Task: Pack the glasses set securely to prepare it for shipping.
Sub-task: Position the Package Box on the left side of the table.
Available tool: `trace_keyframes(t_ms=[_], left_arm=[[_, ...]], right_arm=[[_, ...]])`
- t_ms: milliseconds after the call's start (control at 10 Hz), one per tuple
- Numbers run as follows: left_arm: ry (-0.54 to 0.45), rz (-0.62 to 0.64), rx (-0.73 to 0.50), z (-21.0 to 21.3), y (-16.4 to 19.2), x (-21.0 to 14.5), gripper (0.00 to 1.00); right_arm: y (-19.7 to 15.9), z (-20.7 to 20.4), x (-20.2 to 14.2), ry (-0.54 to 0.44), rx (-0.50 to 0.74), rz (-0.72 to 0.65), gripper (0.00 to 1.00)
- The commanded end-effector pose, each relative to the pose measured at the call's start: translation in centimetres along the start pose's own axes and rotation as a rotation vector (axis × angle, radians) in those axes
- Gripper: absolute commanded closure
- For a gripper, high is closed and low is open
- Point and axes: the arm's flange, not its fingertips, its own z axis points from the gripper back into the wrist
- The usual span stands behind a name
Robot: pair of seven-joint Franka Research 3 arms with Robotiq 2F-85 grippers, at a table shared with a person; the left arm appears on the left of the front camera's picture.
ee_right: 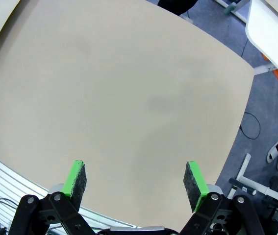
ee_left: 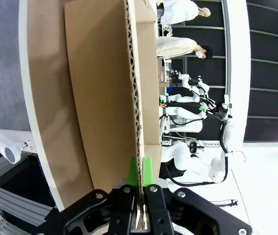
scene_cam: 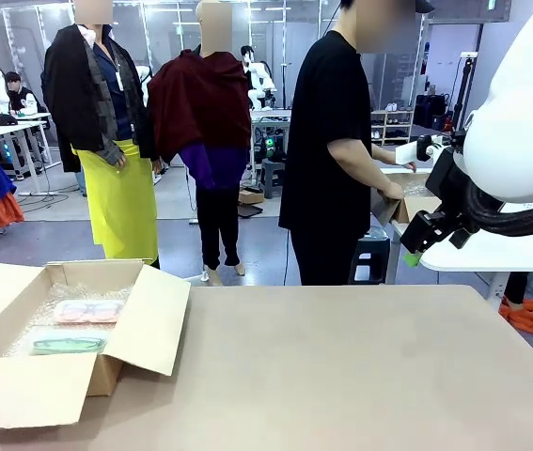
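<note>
Beige bench (scene_cam: 341,366), your stock: pink case (scene_cam: 88,311), mint case (scene_cam: 69,345) in cardboard box (scene_cam: 22,376); left hand (ee_left: 140,172) pinching box flap (ee_left: 136,98); right hand (ee_right: 136,178) wide, empty.

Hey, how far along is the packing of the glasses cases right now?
Done: the pink case and green case lie on bubble wrap inside the cardboard box. In hand: the left gripper pinches a box flap edge. Left: all flaps stand open; the right gripper hangs open above the table.
</note>
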Motion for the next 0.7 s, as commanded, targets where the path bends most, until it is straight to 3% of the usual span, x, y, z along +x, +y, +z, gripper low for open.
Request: trace_keyframes(t_ms=[0, 100, 200, 300, 400, 500, 600], left_arm=[[0.04, 0.031, 0.001, 0.0, -0.4, 0.1, 0.87], [0.04, 0.026, 0.004, -0.4, -0.5, -0.1, 0.67], [0.022, 0.023, 0.016, -0.6, -0.7, -0.2, 0.59], [0.011, 0.018, 0.017, -0.6, -0.9, -0.5, 0.39], [-0.005, 0.01, 0.03, -0.6, -1.1, -0.8, 0.54], [-0.028, 0.007, 0.05, -0.1, -1.3, -1.3, 0.11], [-0.064, 0.0, 0.088, 0.7, -1.5, -1.7, 0.27]], right_arm=[[-0.1, 0.1, 0.2, -0.01, -0.005, 0.012, 0.0], [-0.1, 0.1, 0.2, -0.01, -0.005, 0.012, 0.0], [-0.1, 0.1, 0.2, -0.01, -0.005, 0.012, 0.0], [-0.1, 0.1, 0.2, -0.01, -0.005, 0.012, 0.0], [-0.1, 0.1, 0.2, -0.01, -0.005, 0.012, 0.0], [-0.1, 0.1, 0.2, -0.01, -0.005, 0.012, 0.0], [-0.1, 0.1, 0.2, -0.01, -0.005, 0.012, 0.0]])
